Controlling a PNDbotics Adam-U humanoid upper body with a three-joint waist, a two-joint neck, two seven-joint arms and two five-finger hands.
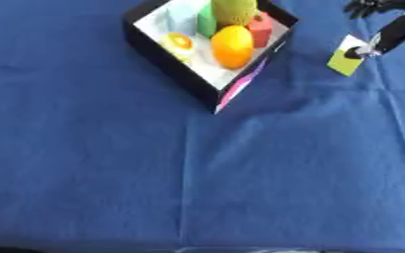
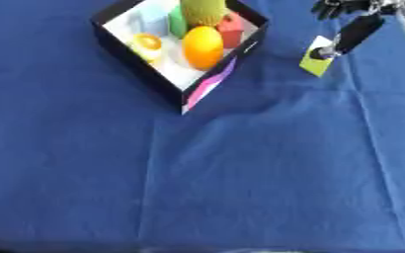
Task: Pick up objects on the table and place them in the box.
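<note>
- Right hand point(image 2: 344, 6) shows only as dark fingers at the top edge, well to the right of the box point(image 2: 137, 64); a black finger or thumb point(image 2: 351, 33) reaches down from it onto the yellow-green card point(image 2: 314, 63).
- We cannot tell whether that hand is pinching the card or only pressing a tip against it, since its far side is cut off by the picture's edge.
- We see nothing of our left hand in either view.
- Our landmark, the box, sits on the blue cloth point(image 1: 240, 188) with black walls, a white floor and a pink stripe at its near corner.
- Inside it we already have an orange point(image 1: 233, 46), a red block point(image 1: 261, 27), a green block point(image 1: 206, 20), a rough olive-green fruit point(image 1: 233, 9), a pale blue piece point(image 1: 182, 17) and a small yellow-and-orange round piece point(image 1: 179, 41).
- Right of the box, clear of its right wall, the card lies flat or nearly flat on the cloth; it looks to be the last loose item.
- We judge the step in hand to be getting a hold on this thin card.
- To do it well, we should slide or tip one edge up off the cloth before closing on it, because a flat card gives little to grab.
- We then carry it left, clear the box's right wall, and release over the bare white floor near the pink corner, not on the orange.
</note>
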